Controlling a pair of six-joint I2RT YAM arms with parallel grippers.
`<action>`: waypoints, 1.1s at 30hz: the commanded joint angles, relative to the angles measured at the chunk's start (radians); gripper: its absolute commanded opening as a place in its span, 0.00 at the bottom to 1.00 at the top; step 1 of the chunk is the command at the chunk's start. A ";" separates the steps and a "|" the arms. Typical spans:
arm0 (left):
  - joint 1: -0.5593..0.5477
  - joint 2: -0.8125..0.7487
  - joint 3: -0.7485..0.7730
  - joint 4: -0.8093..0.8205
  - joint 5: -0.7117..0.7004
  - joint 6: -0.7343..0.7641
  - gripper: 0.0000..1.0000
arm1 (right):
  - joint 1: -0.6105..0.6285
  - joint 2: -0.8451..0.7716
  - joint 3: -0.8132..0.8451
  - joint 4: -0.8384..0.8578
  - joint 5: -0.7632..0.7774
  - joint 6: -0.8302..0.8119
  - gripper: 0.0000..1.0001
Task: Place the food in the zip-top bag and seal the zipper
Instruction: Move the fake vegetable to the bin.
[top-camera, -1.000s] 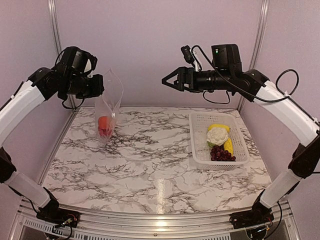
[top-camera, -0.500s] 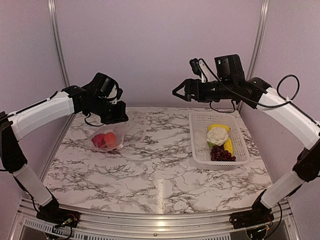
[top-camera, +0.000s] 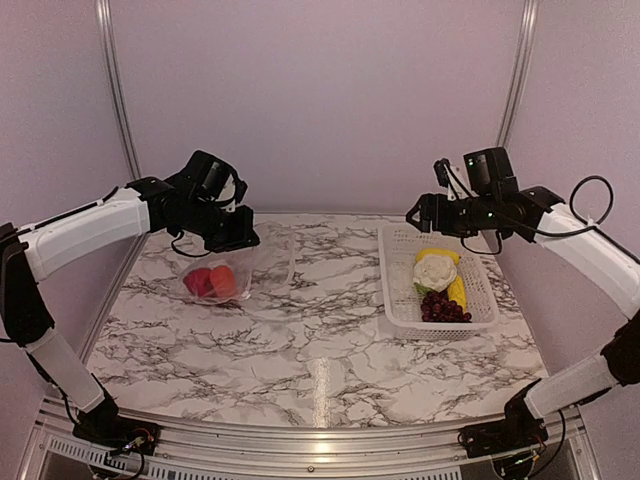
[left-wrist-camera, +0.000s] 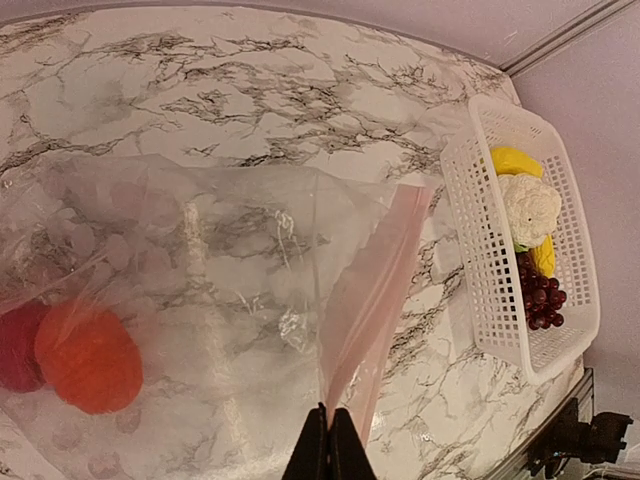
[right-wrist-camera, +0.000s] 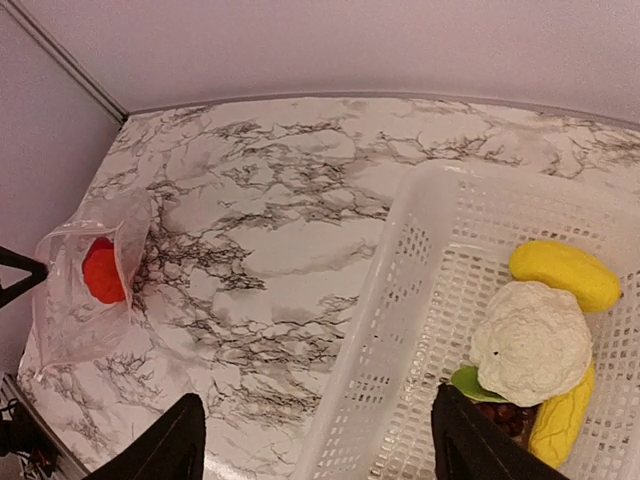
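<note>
at left, the clear crinkly plastic zip-top bag (top-camera: 262, 268), its edge pinched in the clamped left gripper (left-wrist-camera: 328, 440), holds red pepper (top-camera: 196, 281) and orange round fruit (top-camera: 222, 281). right gripper (right-wrist-camera: 318, 440) gapes empty over the white lattice basket (top-camera: 390, 300); white cauliflower (top-camera: 435, 271), yellow piece (top-camera: 440, 254), purple grapes (top-camera: 442, 308) and sealing are left.

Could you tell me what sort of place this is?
Probably a robotics lab cell: marble-patterned tabletop, plain lilac wall panels, aluminium frame posts, and toy produce in a white plastic lattice basket.

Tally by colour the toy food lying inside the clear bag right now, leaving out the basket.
Red: 1, the red piece
Orange: 1, the orange fruit
Total: 2 inside the zip-top bag
</note>
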 joint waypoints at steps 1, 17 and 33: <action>0.001 -0.038 -0.020 0.020 0.011 0.010 0.00 | -0.157 -0.043 -0.063 -0.055 0.154 0.017 0.73; 0.001 -0.053 -0.037 0.022 0.019 0.030 0.00 | -0.313 0.227 -0.031 -0.104 0.520 -0.154 0.68; 0.001 -0.060 -0.046 0.009 0.009 0.031 0.00 | -0.240 0.463 0.075 -0.107 0.356 -0.192 0.67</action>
